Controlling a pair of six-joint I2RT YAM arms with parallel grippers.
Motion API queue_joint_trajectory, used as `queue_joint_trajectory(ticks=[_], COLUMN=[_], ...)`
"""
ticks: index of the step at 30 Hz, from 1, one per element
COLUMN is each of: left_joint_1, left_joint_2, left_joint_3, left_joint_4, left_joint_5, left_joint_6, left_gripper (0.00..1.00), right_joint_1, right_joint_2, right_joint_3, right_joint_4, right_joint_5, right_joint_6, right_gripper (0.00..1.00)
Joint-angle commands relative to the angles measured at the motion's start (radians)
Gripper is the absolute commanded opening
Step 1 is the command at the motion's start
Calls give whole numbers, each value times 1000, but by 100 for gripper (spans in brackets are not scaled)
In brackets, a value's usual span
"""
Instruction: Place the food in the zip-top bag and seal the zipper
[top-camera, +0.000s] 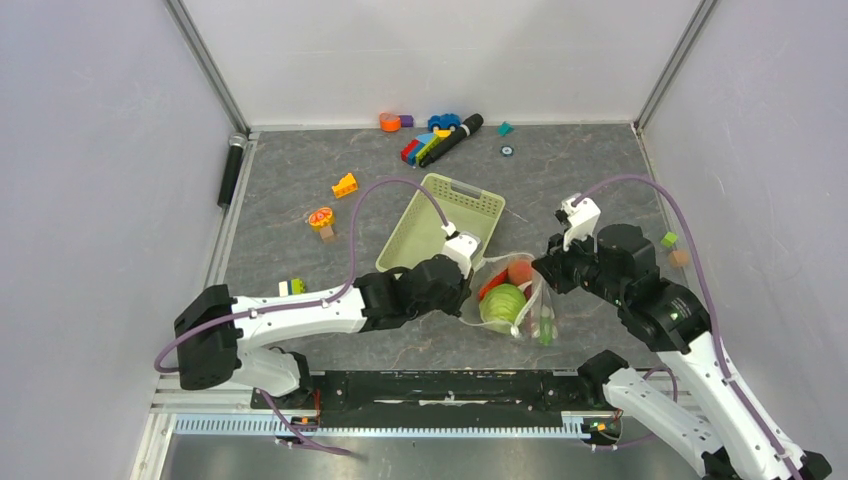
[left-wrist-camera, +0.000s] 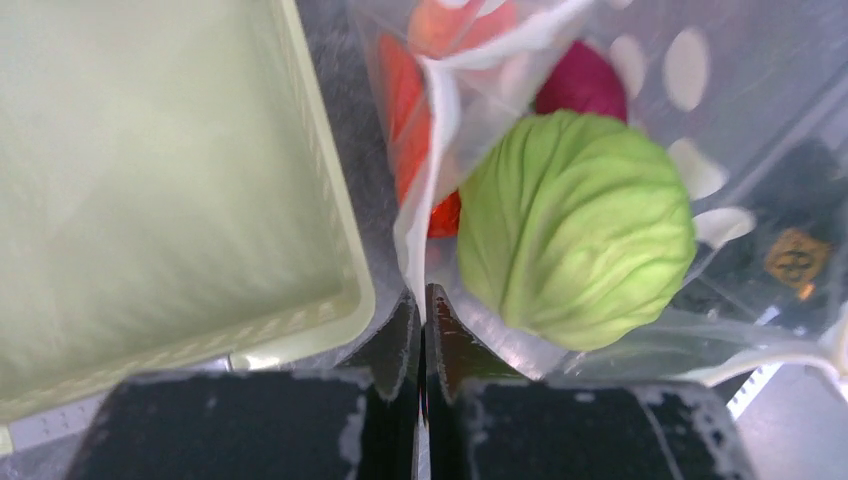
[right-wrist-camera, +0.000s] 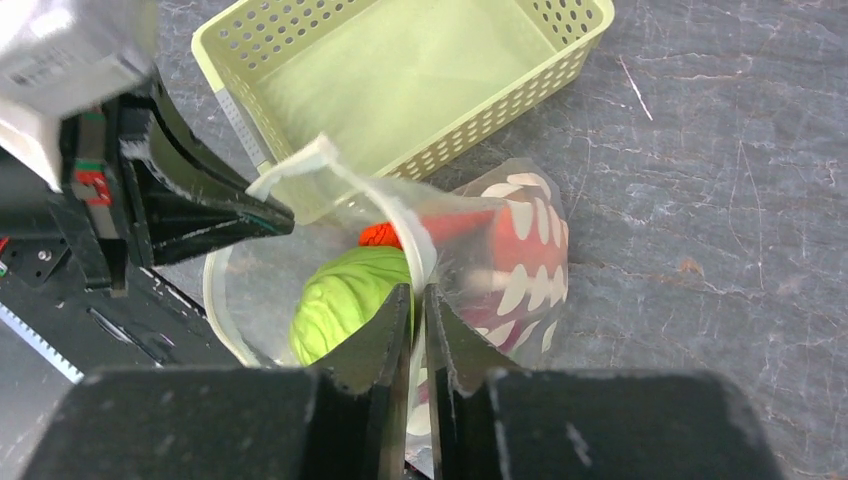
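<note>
The zip-top bag (right-wrist-camera: 520, 260) lies on the grey tabletop (top-camera: 580, 180) just beside the near corner of the pale green basket (right-wrist-camera: 560, 70), between the two arms, with its mouth held open. The left pincer (left-wrist-camera: 421, 295) is clenched on the bag's rim, and the pale zipper (left-wrist-camera: 440, 120) strip runs down into the slit between its closed fingers. The right pincer (right-wrist-camera: 418, 292) is clenched on the opposite side of the rim, with film and strip caught in its narrow gap.

Inside the bag sits the round green cabbage (left-wrist-camera: 575, 230), with the dark maroon ball (left-wrist-camera: 582, 82) behind it and the red-orange carrot (left-wrist-camera: 405, 110) against the bag's wall. An orange peach (top-camera: 520, 272) shows near the bag's far end. Building-block toys (top-camera: 430, 148) lie well apart at the back of the tabletop.
</note>
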Motion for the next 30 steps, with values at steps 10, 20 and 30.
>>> queue_joint_trajectory(ticks=[10,20,30], left_joint_1=[38,251,268], left_joint_2=[97,107,147], left_joint_3=[185,300,441], left_joint_4=[293,200,-134], left_joint_5=[219,813,1075], left_joint_6=[395,674,970], left_gripper=[2,2,2], right_joint_1=[3,3,3], right_joint_2=[-70,-191,-332], right_joint_3=[-110,-45,-60], right_joint_4=[100,153,262], right_joint_5=[-369,-270,-69], right_joint_6=[-157,-171,-118], right_gripper=[42,74,98])
